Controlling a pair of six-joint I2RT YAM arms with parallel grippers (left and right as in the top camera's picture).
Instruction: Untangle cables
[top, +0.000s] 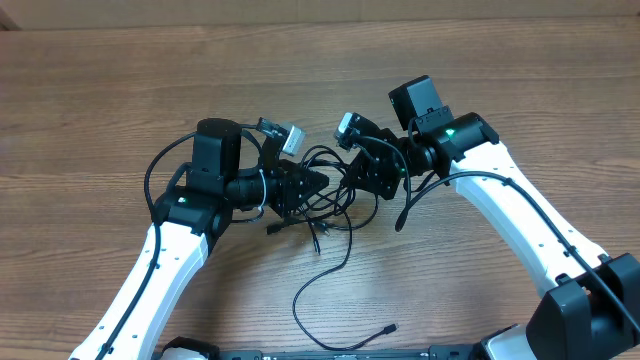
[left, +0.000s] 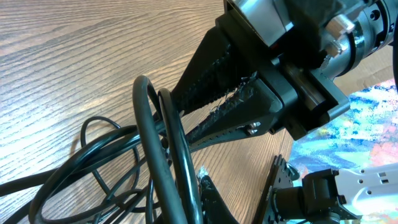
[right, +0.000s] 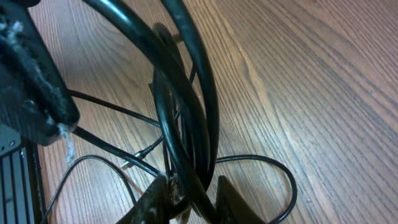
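Note:
Several thin black cables (top: 330, 212) hang tangled above the wooden table between my two grippers. My left gripper (top: 318, 182) comes in from the left and is shut on strands of the tangle; in its wrist view two cable loops (left: 163, 155) press against its finger (left: 200, 194). My right gripper (top: 352, 183) comes in from the right and is partly open around a bundle of strands (right: 186, 124) that runs between its fingers (right: 193, 200). It also shows in the left wrist view (left: 186, 115). A small silvery plug (right: 127, 165) lies under the bundle.
One loose cable trails toward the front edge and ends in a small plug (top: 390, 328). The thicker arm cables loop beside each arm, left (top: 152, 180) and right (top: 410, 205). The wooden table (top: 100, 100) stretches out on all sides.

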